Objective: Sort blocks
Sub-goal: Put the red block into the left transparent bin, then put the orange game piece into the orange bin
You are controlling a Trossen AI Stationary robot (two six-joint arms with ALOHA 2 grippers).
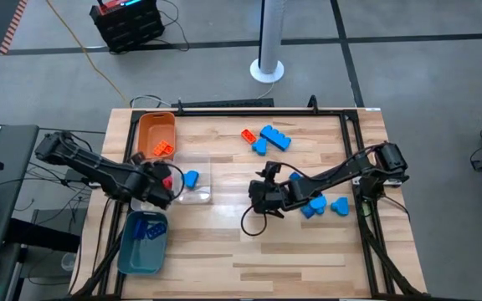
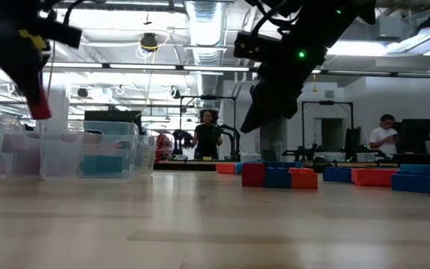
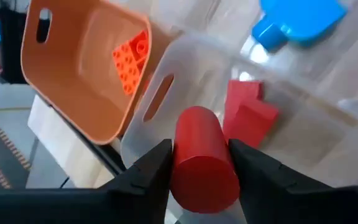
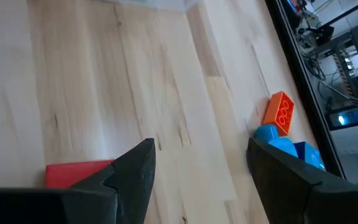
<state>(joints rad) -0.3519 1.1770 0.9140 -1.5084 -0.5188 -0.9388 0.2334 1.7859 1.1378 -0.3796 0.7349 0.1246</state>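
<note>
The step in hand looks like a drop-off on the left and a fresh pick on the right.

At the table's near-left corner sits the teal tray [image 1: 143,242], with blue pieces inside. Just beyond it the left gripper [image 3: 199,163] hangs over the clear tray [image 1: 192,194], its fingers [image 3: 146,171] pressed against a red cylinder block [image 3: 202,160]. The grip still shows contact on both sides, so I judge the piece held, not yet dropped. Below it in the clear tray lie red blocks, and in a second clear tray beside it a blue block [image 1: 192,178]. If red belongs in that tray, the next move is simply to spread the fingers and let the cylinder fall clear of the tray wall.

Toward the table's middle, the right gripper [image 4: 199,167] hovers low over bare wood with its jaws apart and nothing between them. A red brick [image 4: 78,174] lies just beside one finger. Its likely next move is to shift over that brick, straddle it squarely and close.

Near the right edge lies a cluster of blue blocks [image 1: 325,205]. Toward the far edge sit an orange block [image 1: 248,135] and more blue blocks [image 1: 273,139]. At the far-left corner stands the orange tray [image 1: 151,127], holding orange bricks [image 1: 162,148].
</note>
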